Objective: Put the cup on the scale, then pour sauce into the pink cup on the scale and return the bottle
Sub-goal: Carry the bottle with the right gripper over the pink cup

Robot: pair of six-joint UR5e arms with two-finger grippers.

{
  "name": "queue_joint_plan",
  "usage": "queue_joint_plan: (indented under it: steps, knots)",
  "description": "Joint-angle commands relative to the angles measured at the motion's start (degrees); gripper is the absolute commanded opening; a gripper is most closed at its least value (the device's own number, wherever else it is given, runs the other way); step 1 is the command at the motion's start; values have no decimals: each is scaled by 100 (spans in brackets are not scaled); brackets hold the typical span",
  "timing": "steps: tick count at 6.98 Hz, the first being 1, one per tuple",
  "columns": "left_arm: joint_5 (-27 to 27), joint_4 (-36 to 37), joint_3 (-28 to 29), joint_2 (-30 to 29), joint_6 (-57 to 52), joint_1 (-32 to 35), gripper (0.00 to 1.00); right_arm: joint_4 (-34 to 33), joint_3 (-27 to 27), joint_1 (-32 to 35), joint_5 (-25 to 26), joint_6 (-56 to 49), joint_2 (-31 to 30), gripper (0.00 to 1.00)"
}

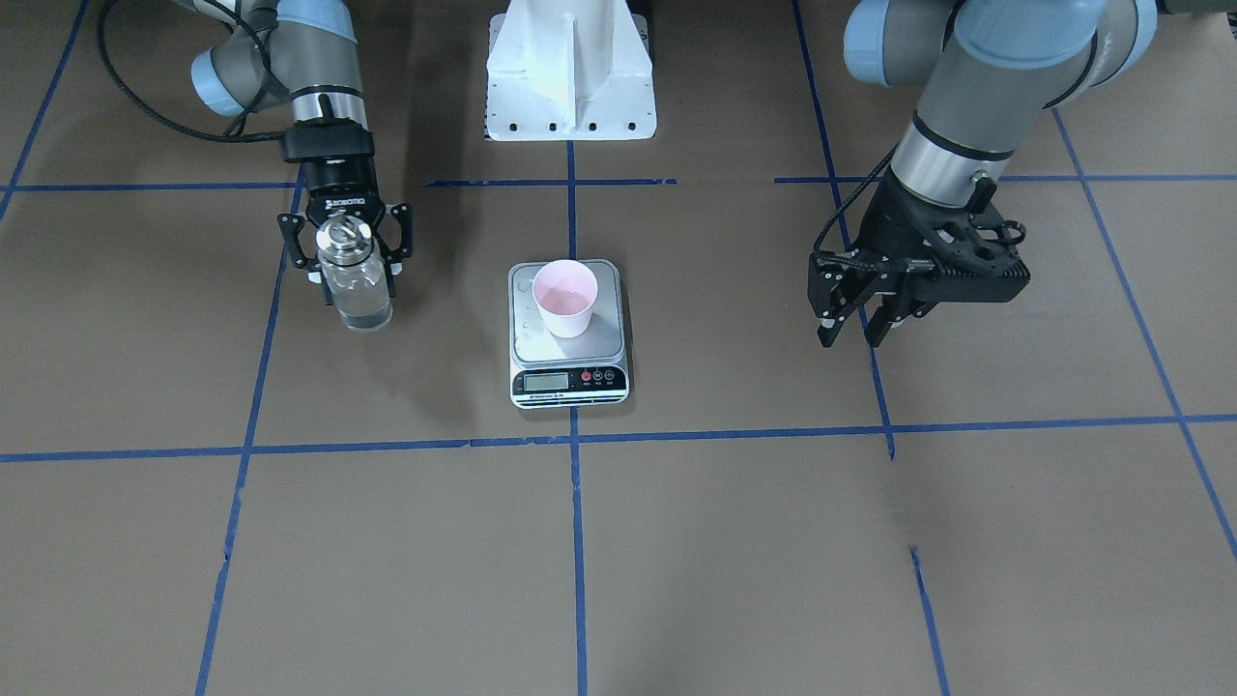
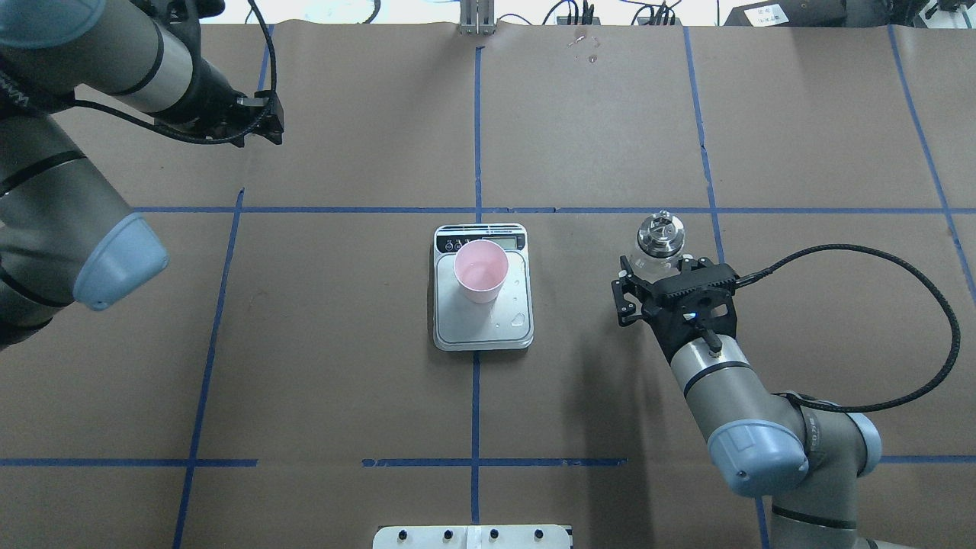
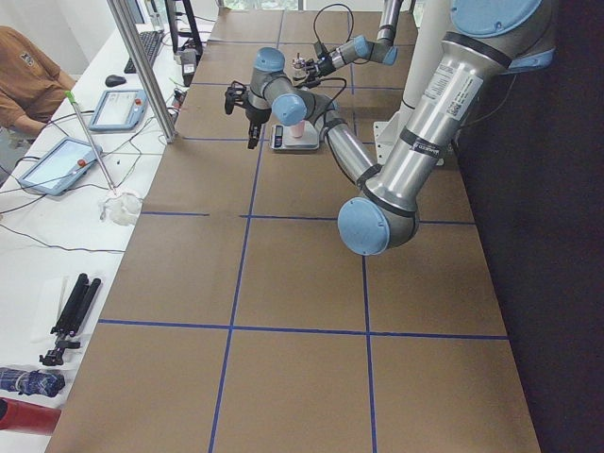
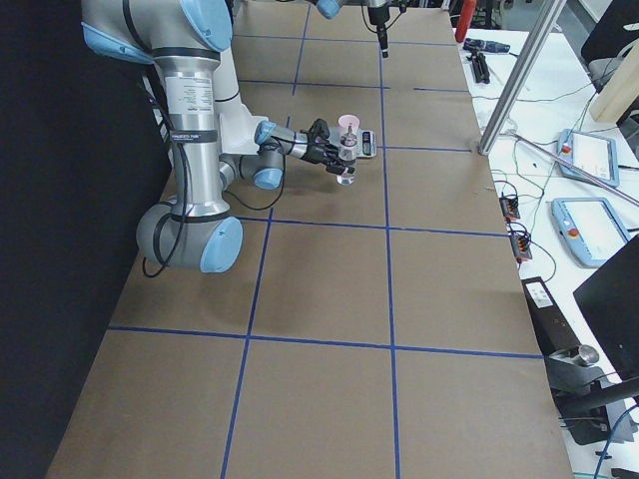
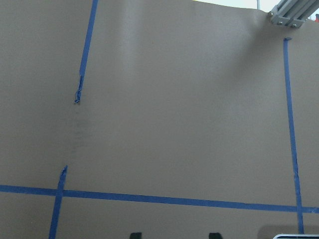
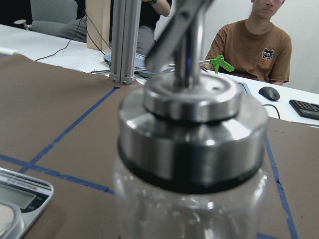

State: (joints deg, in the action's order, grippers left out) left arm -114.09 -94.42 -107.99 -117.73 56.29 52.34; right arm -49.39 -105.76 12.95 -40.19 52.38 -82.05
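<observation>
Cylindrical glass bottle (image 1: 358, 295) clamped in right end effector (image 1: 346, 259); left end effector (image 1: 850, 333) spread; tapered cup (image 1: 565, 300) on metal scale (image 1: 604, 338).

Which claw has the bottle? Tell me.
The right claw, on the front-facing view's left, grips the bottle beside the scale. The left claw hangs open and empty on the other side.

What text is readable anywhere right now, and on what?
"ROBOTIQ": on the body of the right gripper.
Display and button labels on the scale: too small to read.
No text visible on the bottle or the cup.
</observation>
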Motion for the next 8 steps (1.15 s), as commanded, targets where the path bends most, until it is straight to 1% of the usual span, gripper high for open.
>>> queue_joint_plan:
  steps: [1, 2, 3, 4, 5, 6, 7, 8]
  knots:
    - [-60, 2, -310, 451, -1123, 310, 53, -1398, 47, -12, 255, -979, 702, 0]
    - [-435, 11, -250, 714, -1511, 556, 53, -2155, 30, -20, 257, -1097, 1064, 0]
    - [-874, 29, -145, 986, -2177, 836, 54, -2642, 38, -20, 266, -1125, 1355, 0]
    - [-1061, 29, 4, 1145, -2688, 1144, 65, -3273, 38, -20, 475, -1386, 1480, 0]
    - [-1063, 20, 15, 1260, -2797, 1190, 100, -3592, 47, 23, 581, -1841, 1629, 0]
    - [-1071, 20, 110, 1270, -2816, 1234, 100, -3665, 47, 50, 582, -2037, 1648, 0]
    - [-1080, 11, 164, 1357, -2851, 1252, 100, -3901, 64, 41, 608, -2074, 1648, 0]
    - [-1080, -6, 164, 1393, -2843, 1261, 100, -4521, 65, 24, 730, -2240, 1805, 0]
